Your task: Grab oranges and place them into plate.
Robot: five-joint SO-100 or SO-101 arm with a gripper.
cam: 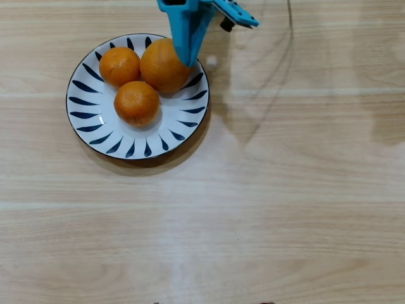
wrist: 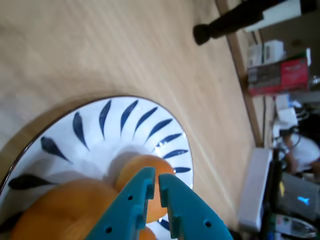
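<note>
Three oranges (cam: pixel 137 102), one plate (cam: pixel 136 152), one pincer (wrist: pixel 156 181)

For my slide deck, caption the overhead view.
Three oranges sit on the blue-petal plate; teal pincer hovers above the largest.

The counter (cam: pixel 285 209) is showing a light wood grain with long boards running left to right in the overhead view. A thin dark shadow (cam: pixel 290 25) is falling on it near the top edge, and soft shadows are falling beside it.

In the wrist view the counter (wrist: pixel 125 50) is filling most of the frame, and a black stand leg (wrist: pixel 225 24) is resting near its far edge. Beyond that edge, a red and grey box (wrist: pixel 280 75) is standing among blurred clutter. A white block (wrist: pixel 255 190) is lying lower down, and next to it a dark device with a small blue light (wrist: pixel 302 200) is glowing.
</note>
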